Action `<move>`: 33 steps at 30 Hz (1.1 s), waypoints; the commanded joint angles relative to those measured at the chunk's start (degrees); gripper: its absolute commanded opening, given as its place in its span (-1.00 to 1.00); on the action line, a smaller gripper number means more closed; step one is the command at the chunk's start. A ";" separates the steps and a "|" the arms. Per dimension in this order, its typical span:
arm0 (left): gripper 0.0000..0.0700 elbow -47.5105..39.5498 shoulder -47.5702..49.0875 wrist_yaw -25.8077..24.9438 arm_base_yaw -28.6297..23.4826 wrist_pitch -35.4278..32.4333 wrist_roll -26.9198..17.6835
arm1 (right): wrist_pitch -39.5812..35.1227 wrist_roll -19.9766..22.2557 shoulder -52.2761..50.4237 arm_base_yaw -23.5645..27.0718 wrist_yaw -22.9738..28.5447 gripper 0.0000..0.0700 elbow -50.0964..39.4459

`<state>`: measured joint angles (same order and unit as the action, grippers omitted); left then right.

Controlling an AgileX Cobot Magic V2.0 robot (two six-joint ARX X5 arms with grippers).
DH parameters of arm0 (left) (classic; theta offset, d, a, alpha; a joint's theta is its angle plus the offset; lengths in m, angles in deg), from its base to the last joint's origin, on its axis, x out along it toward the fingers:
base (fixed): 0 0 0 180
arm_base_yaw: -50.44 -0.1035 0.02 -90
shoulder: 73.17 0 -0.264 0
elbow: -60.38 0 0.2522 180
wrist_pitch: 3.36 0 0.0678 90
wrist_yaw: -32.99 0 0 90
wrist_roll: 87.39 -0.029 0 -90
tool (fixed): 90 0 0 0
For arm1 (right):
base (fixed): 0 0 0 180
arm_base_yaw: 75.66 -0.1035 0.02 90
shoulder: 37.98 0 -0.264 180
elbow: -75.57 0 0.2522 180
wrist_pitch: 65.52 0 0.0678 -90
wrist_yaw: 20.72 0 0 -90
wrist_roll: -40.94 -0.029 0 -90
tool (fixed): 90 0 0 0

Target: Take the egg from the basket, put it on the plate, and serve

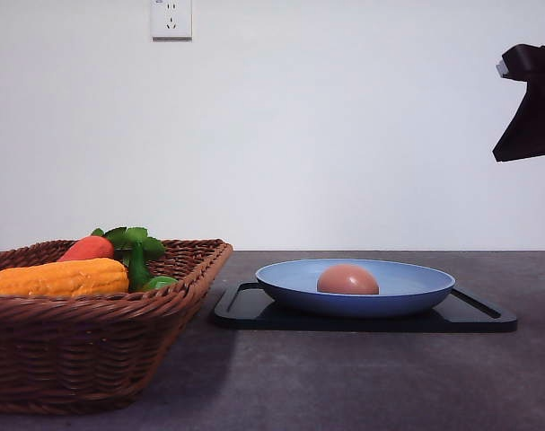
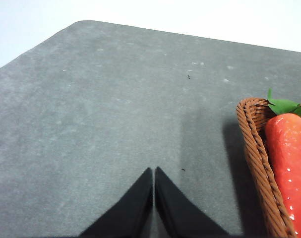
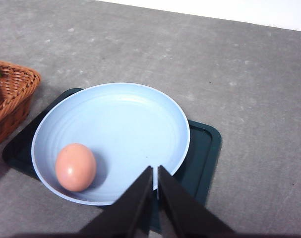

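The brownish-pink egg (image 1: 347, 279) (image 3: 75, 166) lies in the light blue plate (image 1: 407, 283) (image 3: 125, 124), which rests on a flat black tray (image 1: 470, 314) (image 3: 202, 148). The brown wicker basket (image 1: 92, 346) (image 3: 9, 94) (image 2: 257, 153) stands left of the plate and holds vegetables. High above the tray's right end hangs my right arm (image 1: 531, 103); its gripper (image 3: 155, 173) is shut with nothing in it, above the plate's rim. My left gripper (image 2: 153, 173) is shut and empty over bare table, beside the basket's corner.
In the basket lie an orange corn cob (image 1: 57, 277), a red carrot-like vegetable (image 1: 88, 248) (image 2: 287, 158) with green leaves (image 1: 133, 241), and a green piece (image 1: 160, 283). The grey table (image 1: 344, 377) stretches around. A white wall with a socket (image 1: 171, 18) stands behind.
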<state>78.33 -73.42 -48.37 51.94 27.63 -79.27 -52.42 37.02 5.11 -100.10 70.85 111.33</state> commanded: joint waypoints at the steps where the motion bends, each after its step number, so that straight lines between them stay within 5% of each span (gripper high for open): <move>1: -1.00 -1.49 0.09 -0.15 -0.15 0.74 0.15 | -0.61 -0.76 0.17 -0.44 0.15 -1.00 0.28; 8: -1.00 -1.47 0.09 -0.15 -0.15 0.74 0.13 | 0.38 -0.26 -3.01 -0.44 1.13 -1.00 0.28; 15: -1.00 -1.48 0.09 -0.15 -0.15 0.76 0.15 | 0.72 8.66 -20.15 2.12 6.38 -1.00 -0.80; 25: -1.00 -1.46 0.09 -0.15 -0.15 0.76 0.13 | 0.72 8.11 -40.90 16.99 3.23 -1.00 -8.49; 33: -1.00 -1.46 0.09 -0.15 -0.15 0.76 0.13 | 2.16 4.07 -42.88 23.55 -3.63 -1.00 -16.07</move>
<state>78.33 -73.42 -48.37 51.94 27.63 -79.25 -49.84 42.72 -37.73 -76.63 67.65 95.52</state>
